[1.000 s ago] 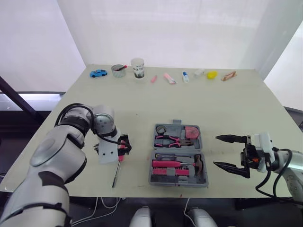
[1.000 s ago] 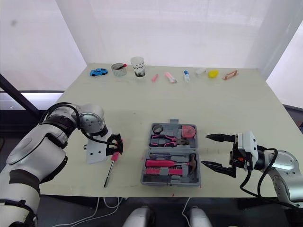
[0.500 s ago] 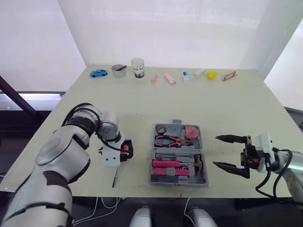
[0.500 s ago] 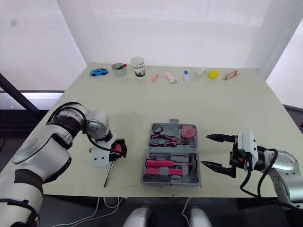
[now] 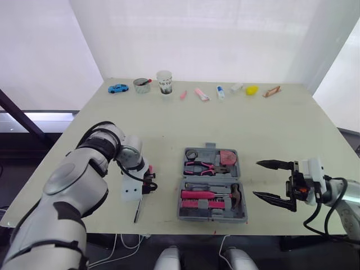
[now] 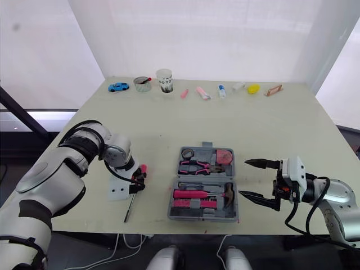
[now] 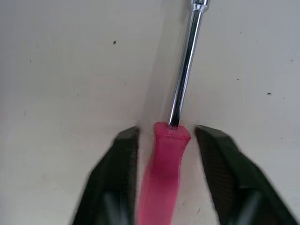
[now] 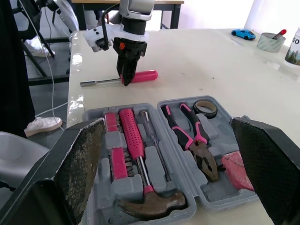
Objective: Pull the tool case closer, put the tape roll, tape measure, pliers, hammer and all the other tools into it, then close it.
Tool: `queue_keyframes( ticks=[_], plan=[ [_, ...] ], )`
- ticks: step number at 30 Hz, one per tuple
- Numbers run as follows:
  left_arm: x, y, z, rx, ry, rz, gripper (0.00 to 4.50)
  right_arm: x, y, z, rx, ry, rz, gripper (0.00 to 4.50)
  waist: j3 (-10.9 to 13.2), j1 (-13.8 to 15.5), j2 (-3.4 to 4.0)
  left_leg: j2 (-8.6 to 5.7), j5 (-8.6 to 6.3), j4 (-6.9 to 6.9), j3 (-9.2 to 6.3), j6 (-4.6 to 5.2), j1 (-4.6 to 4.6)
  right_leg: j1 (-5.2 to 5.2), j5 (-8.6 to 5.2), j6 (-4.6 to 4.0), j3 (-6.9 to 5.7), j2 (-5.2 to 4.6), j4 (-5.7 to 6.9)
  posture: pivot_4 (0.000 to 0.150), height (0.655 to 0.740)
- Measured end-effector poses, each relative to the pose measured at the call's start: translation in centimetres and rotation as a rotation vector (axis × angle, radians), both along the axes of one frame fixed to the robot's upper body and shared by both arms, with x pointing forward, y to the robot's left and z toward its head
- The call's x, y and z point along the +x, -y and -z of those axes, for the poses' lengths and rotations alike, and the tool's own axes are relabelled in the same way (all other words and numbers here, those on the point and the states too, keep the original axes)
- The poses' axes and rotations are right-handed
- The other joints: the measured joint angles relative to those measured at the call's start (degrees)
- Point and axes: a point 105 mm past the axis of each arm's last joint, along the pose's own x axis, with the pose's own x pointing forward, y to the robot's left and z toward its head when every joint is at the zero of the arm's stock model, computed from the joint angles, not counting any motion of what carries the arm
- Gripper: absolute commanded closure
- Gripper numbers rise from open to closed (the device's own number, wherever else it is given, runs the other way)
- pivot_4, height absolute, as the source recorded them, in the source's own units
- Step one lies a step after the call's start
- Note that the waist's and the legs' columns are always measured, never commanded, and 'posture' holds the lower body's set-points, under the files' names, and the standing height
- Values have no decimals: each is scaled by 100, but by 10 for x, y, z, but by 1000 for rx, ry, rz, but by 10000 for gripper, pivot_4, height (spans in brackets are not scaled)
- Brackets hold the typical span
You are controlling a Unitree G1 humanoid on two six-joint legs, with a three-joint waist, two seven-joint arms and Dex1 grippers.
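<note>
Left claw [image 6: 136,181] straddles the screwdriver's [image 7: 185,70] pink handle left of the open tool case [image 6: 208,148], fingers narrowly apart; right claw [image 6: 243,179] gapes wide right of it

Bare table [image 6: 157,185] between screwdriver [image 7: 164,178] and tool case [image 6: 202,217]

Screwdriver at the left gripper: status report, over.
Left gripper open, fingers astride the pink screwdriver handle, not clamped. Right gripper open, hovering beside the open tool case. Screwdriver lies on the table, left of the case; nothing between them.
</note>
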Motion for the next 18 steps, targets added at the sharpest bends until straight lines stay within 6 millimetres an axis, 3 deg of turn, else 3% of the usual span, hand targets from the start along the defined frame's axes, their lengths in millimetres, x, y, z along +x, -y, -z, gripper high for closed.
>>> queue_keyframes(
  ticks=[8,15,18],
  plan=[
    [-11,-2,-7,-42,-37,49,41110,0,-1,0,2,1,-1,0,5,-13,-8,3,0,0,2,0,-3,-3,0,0,1,0,-1,1500,7400],
    [-13,-21,-47,-135,80,-2,41110,0,-1,-1,2,4,-5,0,5,-21,-8,7,0,0,6,0,0,-3,0,-1,2,-1,2,1500,7400],
    [-18,-21,-40,-167,95,-70,41110,0,-2,-1,4,5,-5,0,4,-8,-6,7,0,1,8,0,2,-3,0,0,3,-1,5,1500,7400]
  ],
)
